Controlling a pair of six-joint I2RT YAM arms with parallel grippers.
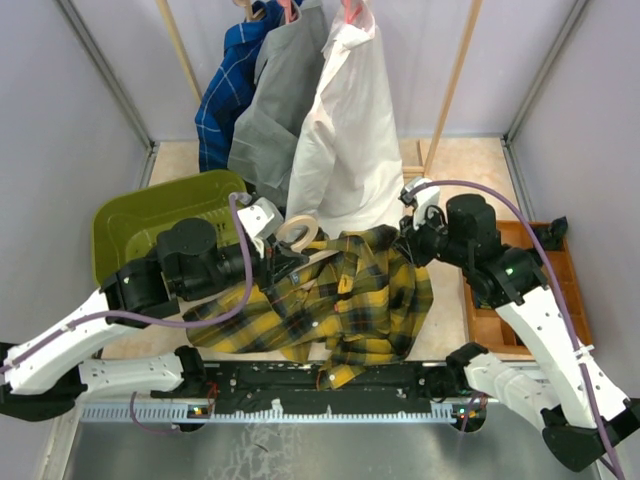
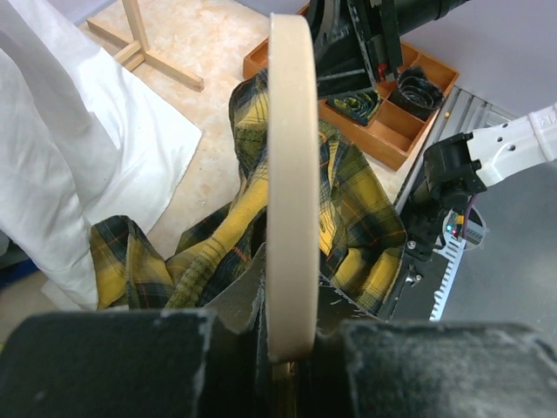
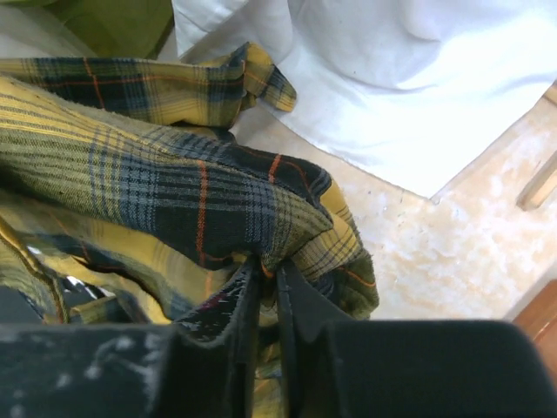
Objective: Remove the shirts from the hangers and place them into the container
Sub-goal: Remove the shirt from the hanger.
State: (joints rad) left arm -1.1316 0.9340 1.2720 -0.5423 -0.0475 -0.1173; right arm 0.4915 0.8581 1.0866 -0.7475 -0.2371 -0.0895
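Observation:
The yellow-and-black plaid shirt (image 1: 340, 300) hangs crumpled above the table between my two arms. My left gripper (image 1: 283, 250) is shut on a pale wood-coloured hanger (image 1: 297, 232), whose flat curved band (image 2: 291, 174) rises from between the jaws of the left gripper (image 2: 291, 300). My right gripper (image 1: 410, 243) is shut on a fold of the plaid shirt (image 3: 200, 200) at its right edge; cloth is pinched in the right gripper (image 3: 268, 274). Blue (image 1: 225, 90), grey (image 1: 275, 100) and white (image 1: 345, 130) shirts hang at the back on hangers (image 1: 355, 10). The olive-green container (image 1: 130, 215) sits at the left.
Wooden rack poles (image 1: 178, 45) (image 1: 455, 80) slant up at the back, with the rack foot (image 2: 148, 54) on the table. An orange divided tray (image 1: 560, 265) with black parts stands at the right. The white shirt's hem (image 3: 392, 96) drapes onto the table beside the plaid shirt.

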